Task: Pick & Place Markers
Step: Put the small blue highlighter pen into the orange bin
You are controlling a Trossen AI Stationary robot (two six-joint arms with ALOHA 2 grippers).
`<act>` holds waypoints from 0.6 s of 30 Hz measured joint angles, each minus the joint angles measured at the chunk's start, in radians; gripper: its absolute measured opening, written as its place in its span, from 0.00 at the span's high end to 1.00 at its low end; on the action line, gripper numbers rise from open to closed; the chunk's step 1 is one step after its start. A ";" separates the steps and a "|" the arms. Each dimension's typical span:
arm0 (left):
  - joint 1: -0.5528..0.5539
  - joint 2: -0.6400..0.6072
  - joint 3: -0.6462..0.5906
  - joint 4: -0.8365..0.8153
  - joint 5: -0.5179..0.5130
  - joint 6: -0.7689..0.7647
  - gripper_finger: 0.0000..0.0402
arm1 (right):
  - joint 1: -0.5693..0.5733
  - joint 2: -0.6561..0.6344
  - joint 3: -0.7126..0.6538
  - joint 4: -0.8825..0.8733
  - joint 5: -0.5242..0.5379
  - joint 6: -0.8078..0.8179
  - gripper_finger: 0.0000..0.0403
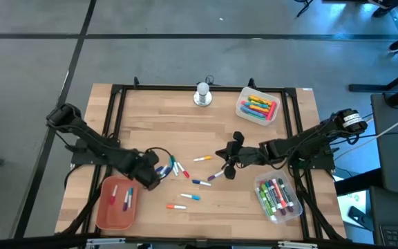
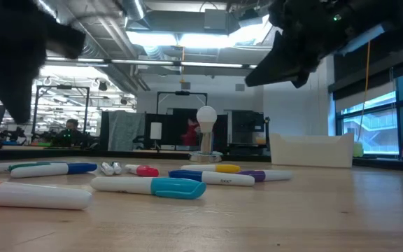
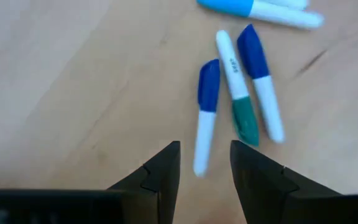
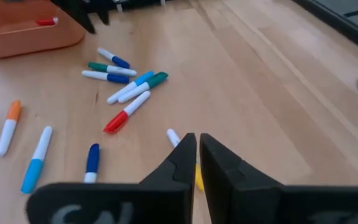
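While our left gripper [image 3: 205, 168] hangs open over loose markers [image 1: 175, 168] mid-table, we see the right gripper [image 4: 197, 155] clenched empty, hiding a yellow marker [image 4: 199, 177].

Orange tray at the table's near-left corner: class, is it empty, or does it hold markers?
Not empty: the orange tray holds three markers, seen from above. The rest lie loose on the table.

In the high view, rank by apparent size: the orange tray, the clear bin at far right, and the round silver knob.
1. Orange tray
2. Clear bin, slightly smaller
3. Silver knob, clearly smallest
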 joint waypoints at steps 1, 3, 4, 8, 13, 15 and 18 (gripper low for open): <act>0.015 0.000 -0.032 0.044 0.007 0.027 0.67 | 0.004 0.000 0.000 -0.004 0.000 0.007 0.94; 0.041 0.000 -0.087 0.121 0.010 0.075 0.67 | 0.014 0.000 0.000 -0.011 0.000 0.011 0.94; 0.054 0.000 -0.109 0.154 0.009 0.096 0.67 | 0.019 0.002 0.000 -0.013 0.000 0.013 0.94; 0.088 0.000 -0.166 0.229 0.003 0.171 0.66 | 0.037 0.027 0.000 -0.014 0.000 0.040 0.94; 0.109 0.003 -0.225 0.384 0.047 0.258 0.66 | 0.041 0.076 0.000 -0.015 0.000 0.092 0.94; 0.113 0.003 -0.255 0.425 0.066 0.270 0.67 | 0.041 0.094 0.000 -0.015 0.000 0.112 0.94; 0.115 0.008 -0.275 0.440 0.067 0.247 0.70 | 0.042 0.115 0.000 -0.014 -0.017 0.135 0.94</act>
